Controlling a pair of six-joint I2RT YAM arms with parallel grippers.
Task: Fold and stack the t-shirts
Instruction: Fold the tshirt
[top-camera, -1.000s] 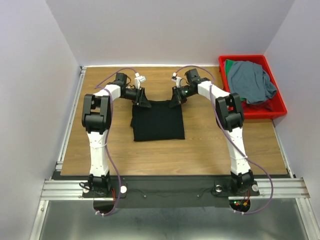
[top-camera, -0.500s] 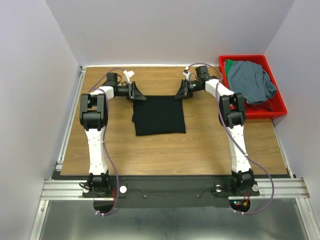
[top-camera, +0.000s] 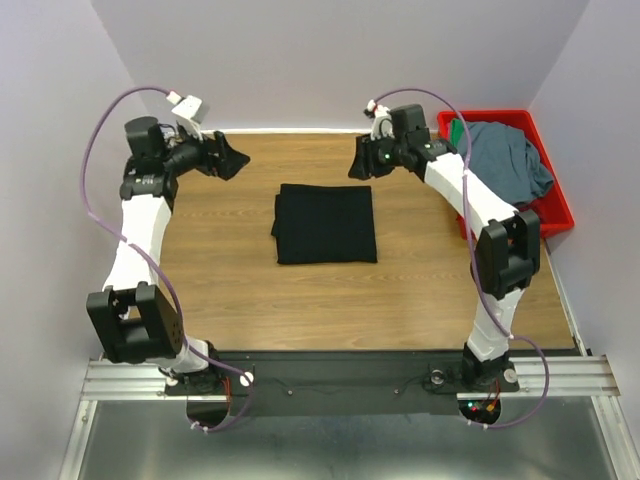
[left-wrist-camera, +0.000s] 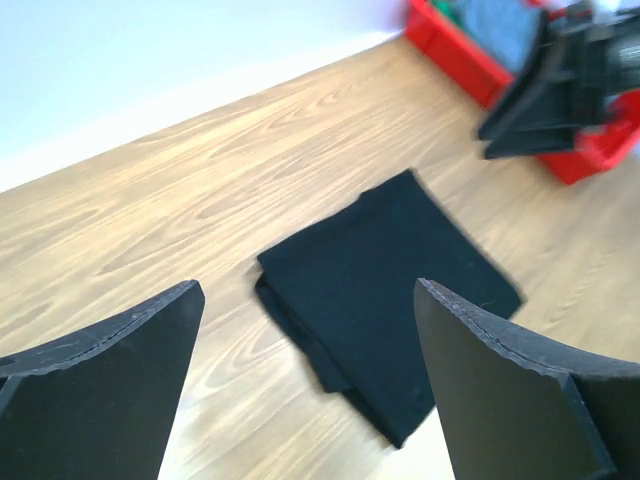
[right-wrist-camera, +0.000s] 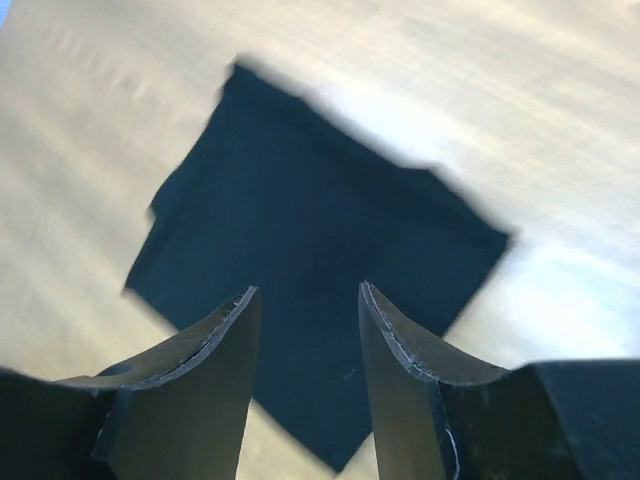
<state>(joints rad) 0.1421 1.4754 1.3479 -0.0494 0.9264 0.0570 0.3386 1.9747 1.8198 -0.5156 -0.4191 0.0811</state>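
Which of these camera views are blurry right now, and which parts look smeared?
Right wrist view: heavy motion blur, the black t-shirt has smeared edges, the table loses its grain. Left wrist view: shirt fairly sharp, the right gripper and red bin at upper right blurred. Top external view: sharp, evenly lit.
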